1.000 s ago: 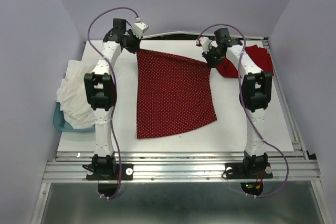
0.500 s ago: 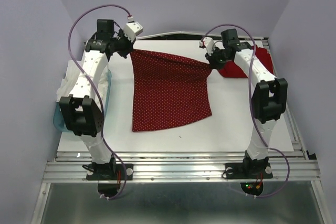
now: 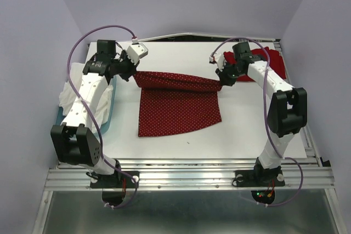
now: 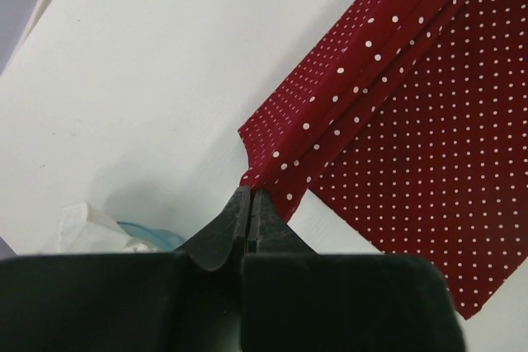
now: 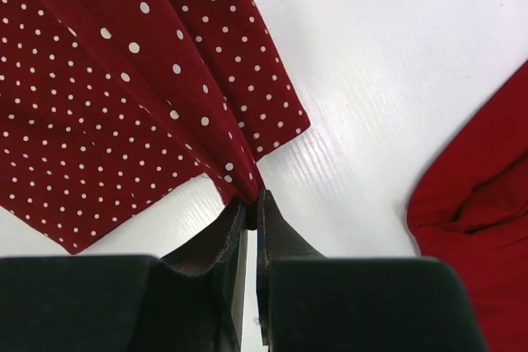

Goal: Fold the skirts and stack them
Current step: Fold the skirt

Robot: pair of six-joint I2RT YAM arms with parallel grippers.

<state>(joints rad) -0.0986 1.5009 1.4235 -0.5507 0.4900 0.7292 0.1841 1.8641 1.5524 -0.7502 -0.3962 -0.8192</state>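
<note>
The dark red polka-dot skirt (image 3: 178,108) lies in the middle of the white table, its far edge lifted and folded toward me. My left gripper (image 3: 133,74) is shut on the skirt's far left corner (image 4: 264,166). My right gripper (image 3: 219,84) is shut on its far right corner (image 5: 247,179). Both hold that edge well above the table, with the cloth doubled under it. The plain bright red skirt (image 3: 263,61) lies bunched at the far right, behind my right arm, and shows in the right wrist view (image 5: 483,228).
A teal bin (image 3: 107,114) with white cloth (image 3: 70,98) hangs off the table's left edge, under my left arm. The table's metal rail (image 3: 186,176) runs along the near edge. Purple walls close in on three sides.
Both grippers have drawn the skirt's far edge toward me and higher, folding the top part over. The visible skirt has become shorter. The left arm has swung out left.
</note>
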